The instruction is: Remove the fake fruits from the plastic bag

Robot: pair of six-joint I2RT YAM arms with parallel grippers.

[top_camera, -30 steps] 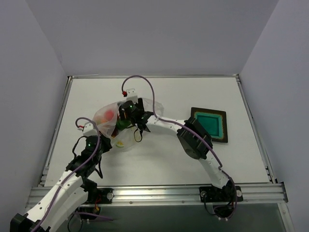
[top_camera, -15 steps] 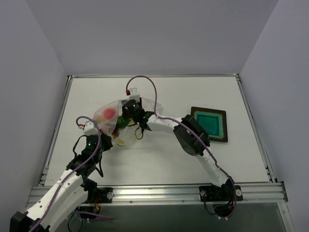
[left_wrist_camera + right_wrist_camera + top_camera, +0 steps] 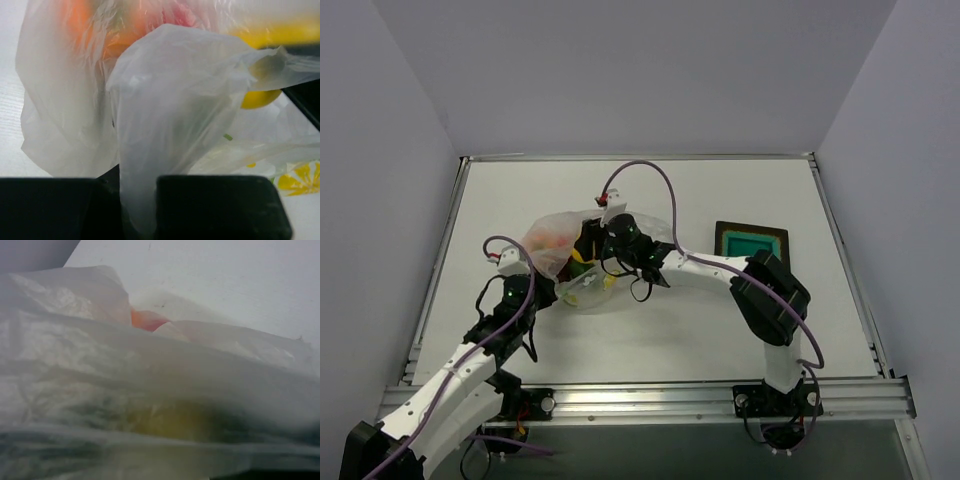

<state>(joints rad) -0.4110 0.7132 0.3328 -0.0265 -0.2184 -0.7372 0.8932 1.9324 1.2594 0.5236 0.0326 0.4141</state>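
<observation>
The plastic bag (image 3: pixel 552 248) lies crumpled at the table's left middle, thin and whitish. My left gripper (image 3: pixel 140 200) is shut on a fold of its film; in the top view it (image 3: pixel 537 284) sits at the bag's near-left edge. Through the film the left wrist view shows an orange fruit (image 3: pixel 80 17), a red fruit (image 3: pixel 175 12) and a yellow fruit (image 3: pixel 257 98). My right gripper (image 3: pixel 586 250) reaches into the bag's mouth from the right. Its wrist view is veiled by film, with a blurred yellow fruit (image 3: pixel 170 420) close ahead and a reddish fruit (image 3: pixel 147 320) further in. Its fingers are hidden.
A dark square tray with a teal centre (image 3: pixel 750 243) lies to the right of the bag, partly behind the right arm. A printed lemon slice (image 3: pixel 300 177) shows on the bag's lower film. Grey walls enclose the table.
The right arm has drawn back to the right, its elbow now in front of the tray. The bag's mouth has shifted slightly right with it. The left gripper still holds the film.
</observation>
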